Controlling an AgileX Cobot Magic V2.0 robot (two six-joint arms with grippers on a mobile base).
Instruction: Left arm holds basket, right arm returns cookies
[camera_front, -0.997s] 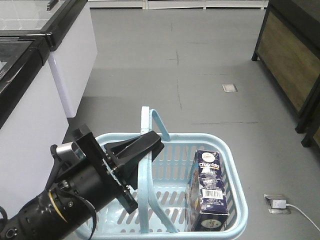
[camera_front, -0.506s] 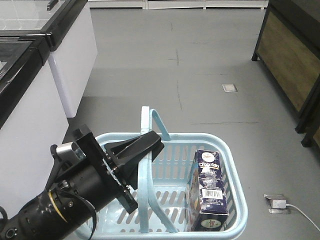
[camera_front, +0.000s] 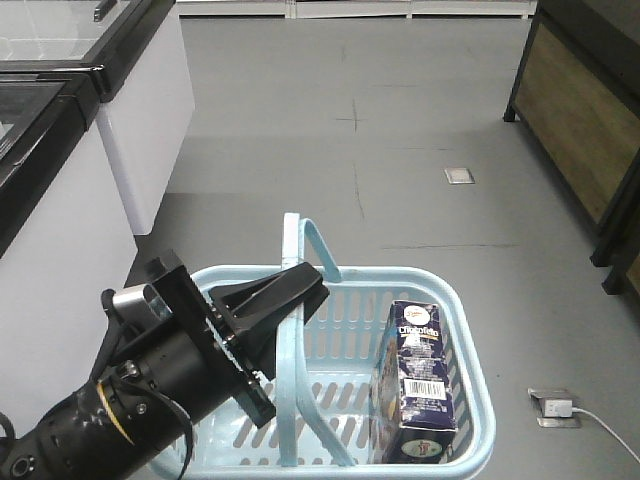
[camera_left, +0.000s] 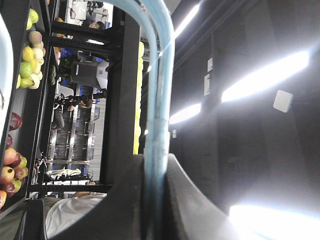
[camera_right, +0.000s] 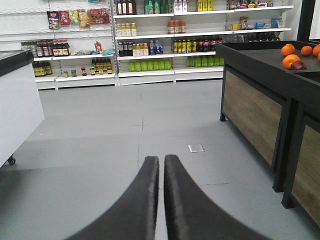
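**Front view:** even, diffuse overhead light. The grey floor (camera_front: 400, 150) is matte and free of glare, shadows are weak and soft-edged, and focus is sharp out to the basket (camera_front: 478, 400) at the lower edge.

**Left wrist view:** the frame is turned sideways and contrast is high. The ceiling strip lights (camera_left: 265, 75) blow out to white against near-black surroundings. The left claw (camera_left: 154, 161) and the pale blue handle (camera_left: 159, 75) are blurred, close to the lens.

**Right wrist view:** bright, uniform store lighting. The shelves (camera_right: 150, 45) are crisp, while the right claw (camera_right: 161, 165) is dark and out of focus in the foreground.
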